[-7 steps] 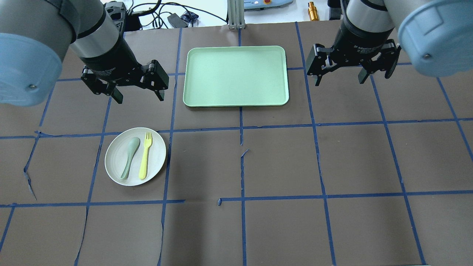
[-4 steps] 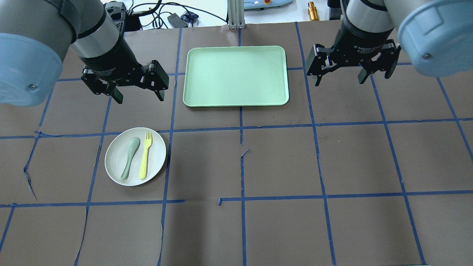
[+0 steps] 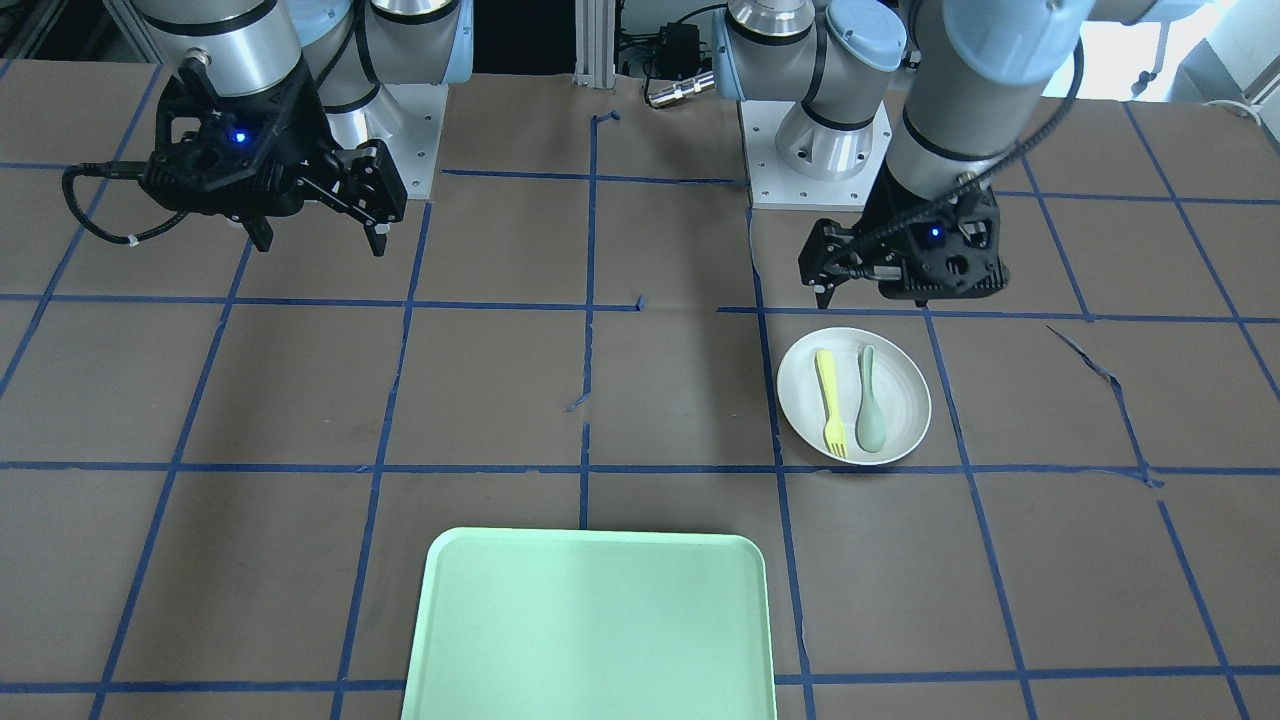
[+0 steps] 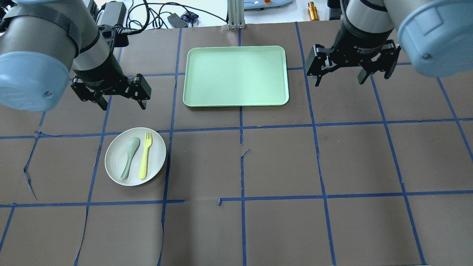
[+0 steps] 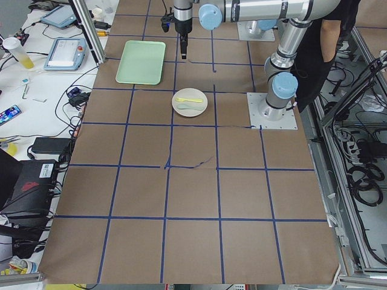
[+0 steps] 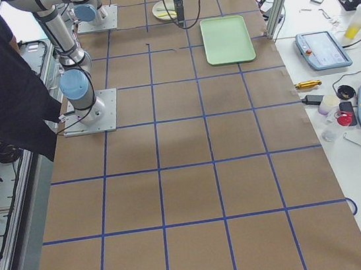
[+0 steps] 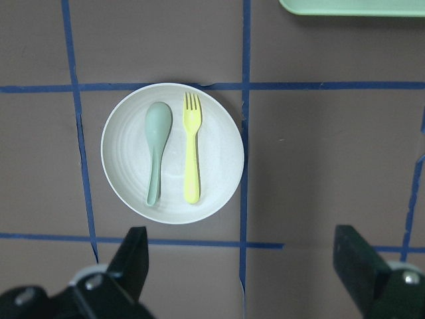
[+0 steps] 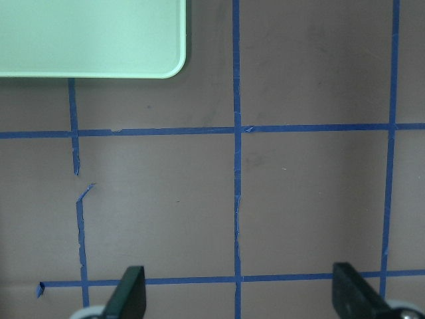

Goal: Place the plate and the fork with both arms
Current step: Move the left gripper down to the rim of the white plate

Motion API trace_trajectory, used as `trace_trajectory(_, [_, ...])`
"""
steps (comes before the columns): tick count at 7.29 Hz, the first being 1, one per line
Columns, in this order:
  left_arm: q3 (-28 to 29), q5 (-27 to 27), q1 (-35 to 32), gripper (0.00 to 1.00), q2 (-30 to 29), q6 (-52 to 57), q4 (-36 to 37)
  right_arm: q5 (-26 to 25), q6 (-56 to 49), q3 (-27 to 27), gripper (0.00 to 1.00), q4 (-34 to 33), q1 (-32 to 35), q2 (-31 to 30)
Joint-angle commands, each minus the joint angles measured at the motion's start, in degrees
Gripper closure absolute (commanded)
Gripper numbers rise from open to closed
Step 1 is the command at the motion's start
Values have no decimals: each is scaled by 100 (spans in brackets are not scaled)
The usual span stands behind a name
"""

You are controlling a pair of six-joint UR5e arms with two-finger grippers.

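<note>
Nearby the spread-open left tool [image 4: 123, 106], the plate [image 4: 115, 168] sits on the desk [image 4: 281, 162] bearing fork [image 4: 145, 155] and spoon [image 4: 129, 157]; the right tool [image 4: 339, 80], likewise spread, hangs beside the tray [image 4: 236, 75].

pale-green rectangular tray [image 4: 236, 75] lies flat on the brown, blue-taped table [image 4: 332, 159]. grey-green spoon [image 4: 129, 157] lies well apart from it, bowl end nearer.

Off-white plate [image 4: 112, 159]; yellow fork [image 4: 145, 157] seemingly flat inside
</note>
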Motion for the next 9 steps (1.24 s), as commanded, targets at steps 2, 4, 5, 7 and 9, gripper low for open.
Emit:
trace_trajectory(2, [-1407,-363,1316,0,-426,1266,1883,8,-2,19,0,4,-1,-3])
trace_trajectory(4, [-1981,-222,1719,2,-751,1600,2514,-1,-2,10,0,4,-1,6])
trace_trajectory(5, [-2044,-204,1948,5,-910,1697,2507,16,-2,10,0,-5,-1,6])
trace_trajectory(7, [-2062,-169,1985,15,-1174,1785,2525,25,-2,1,0,-5,-1,6])
trace_trajectory(9, [-2071,-151,1985,42,-1254,1794,2525,34,-2,10,0,-5,-1,6])
